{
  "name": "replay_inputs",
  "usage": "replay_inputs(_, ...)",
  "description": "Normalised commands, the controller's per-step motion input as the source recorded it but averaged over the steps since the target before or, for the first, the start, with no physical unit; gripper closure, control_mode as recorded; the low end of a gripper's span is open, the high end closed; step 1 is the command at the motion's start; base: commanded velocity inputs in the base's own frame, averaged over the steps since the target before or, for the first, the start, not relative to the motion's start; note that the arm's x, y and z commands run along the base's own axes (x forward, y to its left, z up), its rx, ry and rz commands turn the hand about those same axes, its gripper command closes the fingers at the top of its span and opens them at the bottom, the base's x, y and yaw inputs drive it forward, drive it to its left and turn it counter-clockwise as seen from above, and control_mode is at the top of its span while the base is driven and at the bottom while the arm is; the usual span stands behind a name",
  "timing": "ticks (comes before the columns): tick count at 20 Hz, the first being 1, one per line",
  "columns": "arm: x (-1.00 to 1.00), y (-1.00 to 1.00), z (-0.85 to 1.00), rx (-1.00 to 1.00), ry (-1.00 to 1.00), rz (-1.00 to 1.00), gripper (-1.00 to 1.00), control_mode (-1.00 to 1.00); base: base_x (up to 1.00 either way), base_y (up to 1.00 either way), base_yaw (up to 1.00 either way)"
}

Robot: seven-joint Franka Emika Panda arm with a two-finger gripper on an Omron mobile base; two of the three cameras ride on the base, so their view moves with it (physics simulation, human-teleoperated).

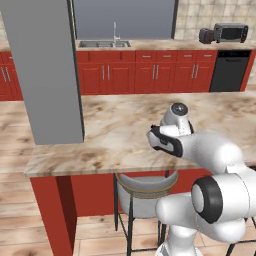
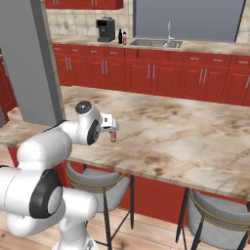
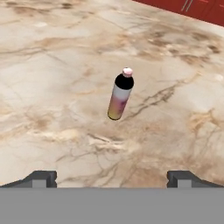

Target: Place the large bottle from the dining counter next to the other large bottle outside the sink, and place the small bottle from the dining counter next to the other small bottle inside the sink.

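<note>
A bottle with a dark shoulder, a pale cap and a pink-yellow label stands upright on the marble dining counter. Whether it is the large or the small one I cannot tell. My gripper hovers above it, open, with nothing between its fingertips. From the right base view the gripper sits just over the bottle, near the counter's front edge. On the far counter two bottles stand left of the sink, which also appears in the left base view.
A grey pillar rises from the left end of the dining counter. Stools stand under its front edge. On the far counter are a coffee machine, a toaster and a toaster oven.
</note>
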Motion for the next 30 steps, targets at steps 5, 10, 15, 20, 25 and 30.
replay_inputs(5,0.08,0.0,-0.13,0.0,-0.01,0.0,-1.0,-1.0,0.0,0.0,0.0)
replay_inputs(10,0.0,0.0,-0.08,0.0,-0.05,0.0,-1.0,-1.0,0.0,0.0,0.0)
replay_inputs(15,0.0,0.0,-0.03,0.0,-0.04,0.0,-1.0,-1.0,0.0,0.0,0.0)
replay_inputs(20,0.19,0.0,0.0,0.0,-0.01,0.0,-1.0,-1.0,0.0,0.0,0.0)
replay_inputs(25,0.4,0.0,0.0,0.0,0.0,0.0,-1.0,-1.0,0.0,0.0,0.0)
replay_inputs(30,0.35,0.0,0.0,0.0,0.0,0.0,-1.0,-1.0,0.0,0.0,0.0)
